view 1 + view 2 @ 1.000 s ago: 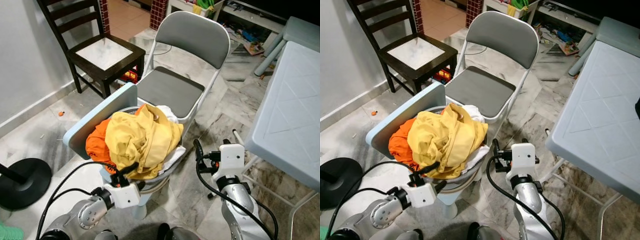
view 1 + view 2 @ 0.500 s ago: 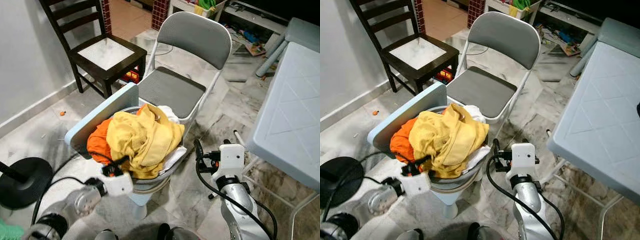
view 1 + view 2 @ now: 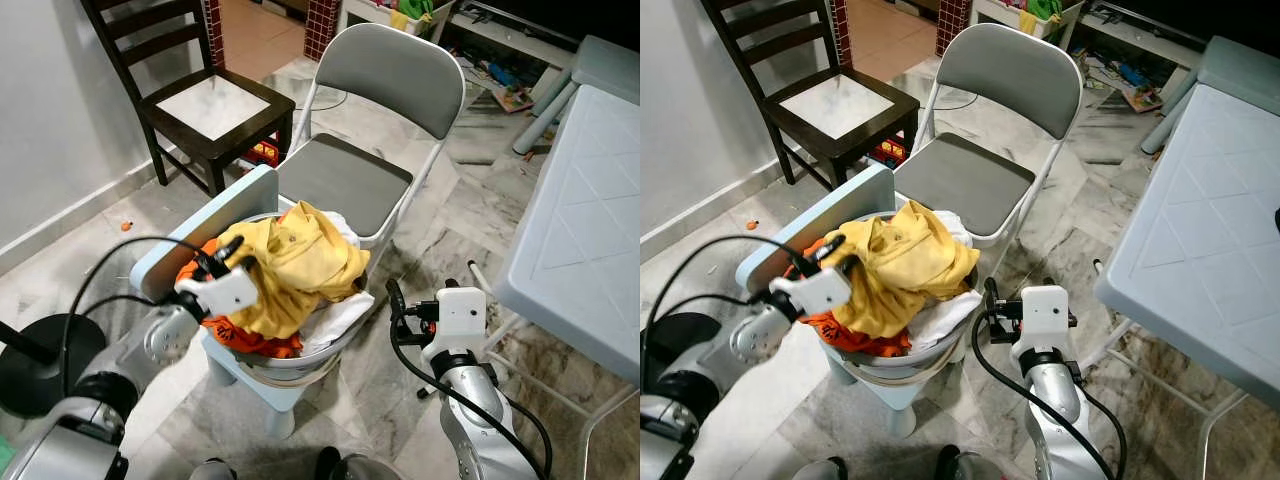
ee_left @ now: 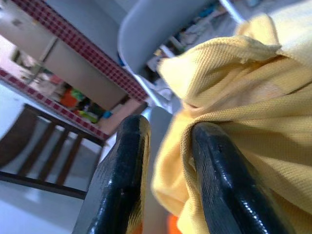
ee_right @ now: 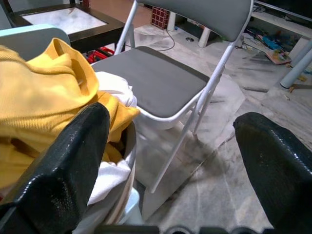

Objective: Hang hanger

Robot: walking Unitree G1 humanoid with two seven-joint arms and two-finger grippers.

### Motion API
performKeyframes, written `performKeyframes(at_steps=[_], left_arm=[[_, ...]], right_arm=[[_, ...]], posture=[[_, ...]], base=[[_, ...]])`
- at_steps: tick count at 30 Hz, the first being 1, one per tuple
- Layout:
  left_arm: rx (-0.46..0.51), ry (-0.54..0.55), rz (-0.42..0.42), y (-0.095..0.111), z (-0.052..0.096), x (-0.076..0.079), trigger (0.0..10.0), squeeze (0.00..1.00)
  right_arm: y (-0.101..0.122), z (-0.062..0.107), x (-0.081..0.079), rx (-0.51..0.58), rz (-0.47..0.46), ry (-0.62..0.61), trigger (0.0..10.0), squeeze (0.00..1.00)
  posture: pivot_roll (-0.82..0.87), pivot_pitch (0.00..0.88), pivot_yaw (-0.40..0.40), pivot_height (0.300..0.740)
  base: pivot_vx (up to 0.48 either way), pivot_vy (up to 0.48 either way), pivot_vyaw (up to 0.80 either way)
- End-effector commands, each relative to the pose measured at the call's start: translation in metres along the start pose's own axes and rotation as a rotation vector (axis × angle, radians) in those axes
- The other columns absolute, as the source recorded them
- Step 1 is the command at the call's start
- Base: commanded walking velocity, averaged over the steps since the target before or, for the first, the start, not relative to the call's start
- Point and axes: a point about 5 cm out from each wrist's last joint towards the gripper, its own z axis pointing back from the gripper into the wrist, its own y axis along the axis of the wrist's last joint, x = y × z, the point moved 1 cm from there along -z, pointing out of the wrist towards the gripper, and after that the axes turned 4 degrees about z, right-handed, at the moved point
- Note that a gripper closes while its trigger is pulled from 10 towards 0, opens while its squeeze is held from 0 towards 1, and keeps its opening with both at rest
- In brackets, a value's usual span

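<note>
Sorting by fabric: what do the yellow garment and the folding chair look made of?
Yellow garment: knit cloth, probably cotton piqué; matte, with a fine ribbed weave in the left wrist view. Folding chair: white painted metal tubing, seat likely padded grey vinyl with a smooth, dull surface.

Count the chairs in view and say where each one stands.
3: a dark wooden chair far left, a grey folding chair at centre, and a small pale blue chair holding the laundry pile nearest the robot. More may be hidden.
</note>
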Motion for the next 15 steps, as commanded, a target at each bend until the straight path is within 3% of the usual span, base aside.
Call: performKeyframes(at_steps=[1, 5, 6, 7, 8, 9, 15], left_arm=[[0.015, 0.022, 0.003, 0.005, -0.005, -0.005, 0.0, 0.00], [-0.002, -0.022, 0.004, 0.003, -0.005, 0.003, 0.0, 0.00], [-0.009, -0.040, 0.003, 0.002, -0.004, 0.006, 0.9, 0.00], [-0.019, -0.064, 0.002, 0.000, -0.002, 0.010, 4.1, 0.00], [-0.025, -0.085, 0.009, -0.001, 0.000, 0.015, 9.2, 0.00], [-0.029, -0.097, 0.014, -0.002, 0.001, 0.017, 10.0, 0.00], [-0.014, -0.156, 0.027, -0.001, 0.010, 0.033, 10.0, 0.00]], right_arm=[[-0.003, 0.000, 0.004, -0.010, 0.009, -0.015, 10.0, 0.00], [-0.003, 0.000, 0.004, -0.008, 0.009, -0.014, 10.0, 0.00], [-0.004, 0.000, 0.004, -0.008, 0.009, -0.014, 10.0, 0.00], [-0.003, 0.000, 0.004, -0.008, 0.009, -0.014, 10.0, 0.00], [-0.003, 0.000, 0.004, -0.008, 0.010, -0.015, 10.0, 0.00], [-0.004, 0.000, 0.005, -0.008, 0.010, -0.015, 10.0, 0.00], [-0.004, 0.000, 0.004, -0.009, 0.010, -0.015, 10.0, 0.00]], posture=[[0.15, 0.175, -0.136, 0.740], [0.15, 0.170, -0.134, 0.740], [0.15, 0.170, -0.134, 0.740], [0.15, 0.170, -0.134, 0.740], [0.15, 0.170, -0.134, 0.740], [0.15, 0.170, -0.134, 0.740], [0.15, 0.172, -0.135, 0.740]], base=[[0.000, 0.000, 0.00], [0.000, 0.000, 0.00], [0.000, 0.000, 0.00], [0.000, 0.000, 0.00], [0.000, 0.000, 0.00], [0.000, 0.000, 0.00], [0.000, 0.000, 0.00]])
